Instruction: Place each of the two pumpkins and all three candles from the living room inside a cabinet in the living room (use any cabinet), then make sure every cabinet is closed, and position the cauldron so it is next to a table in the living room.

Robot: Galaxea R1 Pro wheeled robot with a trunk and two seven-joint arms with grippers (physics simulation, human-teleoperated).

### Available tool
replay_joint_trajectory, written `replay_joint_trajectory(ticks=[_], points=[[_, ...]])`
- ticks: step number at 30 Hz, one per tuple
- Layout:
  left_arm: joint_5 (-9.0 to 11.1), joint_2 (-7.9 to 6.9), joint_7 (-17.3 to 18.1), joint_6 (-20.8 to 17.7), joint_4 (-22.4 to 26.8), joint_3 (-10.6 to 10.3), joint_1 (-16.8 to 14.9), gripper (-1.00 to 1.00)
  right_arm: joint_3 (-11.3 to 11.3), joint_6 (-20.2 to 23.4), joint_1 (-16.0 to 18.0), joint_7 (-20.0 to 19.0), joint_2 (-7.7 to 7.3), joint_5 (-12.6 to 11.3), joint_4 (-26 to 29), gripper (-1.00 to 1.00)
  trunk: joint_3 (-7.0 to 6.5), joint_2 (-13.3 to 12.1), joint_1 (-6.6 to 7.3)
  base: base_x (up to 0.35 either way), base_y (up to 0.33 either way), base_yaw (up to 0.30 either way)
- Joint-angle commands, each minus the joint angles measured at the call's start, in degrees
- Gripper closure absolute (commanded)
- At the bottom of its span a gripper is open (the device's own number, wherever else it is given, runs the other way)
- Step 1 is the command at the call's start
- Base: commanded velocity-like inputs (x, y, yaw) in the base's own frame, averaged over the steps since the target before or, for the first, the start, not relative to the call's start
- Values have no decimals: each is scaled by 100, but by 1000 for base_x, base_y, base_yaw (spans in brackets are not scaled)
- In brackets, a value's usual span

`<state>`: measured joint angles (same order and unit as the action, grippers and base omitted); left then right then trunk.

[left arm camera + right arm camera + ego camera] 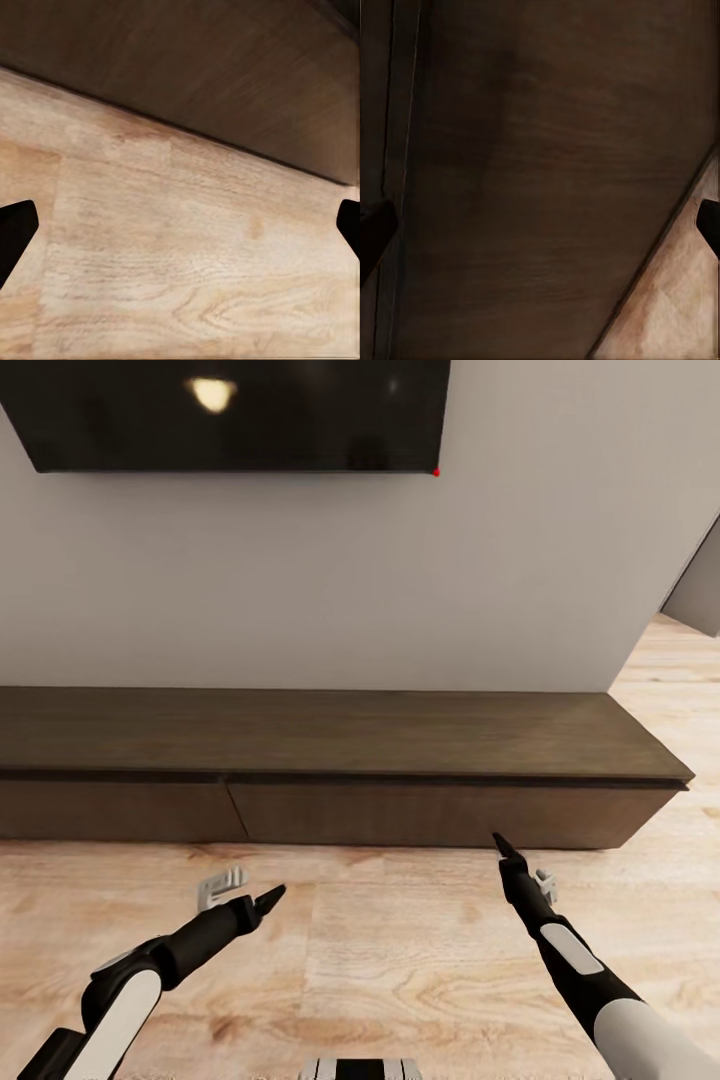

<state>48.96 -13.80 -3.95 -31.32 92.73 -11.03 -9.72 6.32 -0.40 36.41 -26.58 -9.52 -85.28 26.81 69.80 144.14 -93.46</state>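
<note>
The long, low, dark brown cabinet [350,735] runs along the wall ahead, and its plain drawer fronts [440,815] sit flush and shut. My left gripper [272,898] hovers over the plank floor, a short way from the cabinet's base, open and empty. My right gripper [501,847] is nearly at the right drawer front, open with nothing in it. The left wrist view has the floor meeting the cabinet's base [225,67]. Dark drawer wood [547,150] is close up in the right wrist view. Pumpkins, candles, cauldron and glass table are out of view.
A black wall TV [230,410] hangs above the cabinet on a grey wall. Light wood floor [400,960] spreads between me and the cabinet. The wall ends at the right, where the floor continues past the corner [680,650].
</note>
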Motion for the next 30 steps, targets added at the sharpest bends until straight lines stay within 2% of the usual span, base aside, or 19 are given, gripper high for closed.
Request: replay_joint_trajectory(ticks=[1,5,13,14,17,30], points=[[63,-13,92,-79,7,18,-3,-100,37,-4,5,-23,-10,-80,107,-100,27,4,-1,0,0,0],[69,-71,169,-142,8,113,-3,-100,57,-4,6,-42,-11,-92,395,-100,72,6,-6,0,0,0],[70,-130,184,-155,8,218,-3,-100,51,18,6,-99,-23,-72,480,-100,72,6,-6,0,0,0],[70,-134,184,-155,8,229,-3,-100,72,33,6,-350,-33,-40,481,-100,72,6,-6,0,0,0],[70,-139,184,-163,5,238,-3,-100,76,32,6,-488,-33,-27,464,-100,72,6,-6,0,0,0],[70,-141,185,-181,-1,249,-3,-100,71,86,-13,-557,-55,-45,445,-100,72,6,-6,0,0,0]])
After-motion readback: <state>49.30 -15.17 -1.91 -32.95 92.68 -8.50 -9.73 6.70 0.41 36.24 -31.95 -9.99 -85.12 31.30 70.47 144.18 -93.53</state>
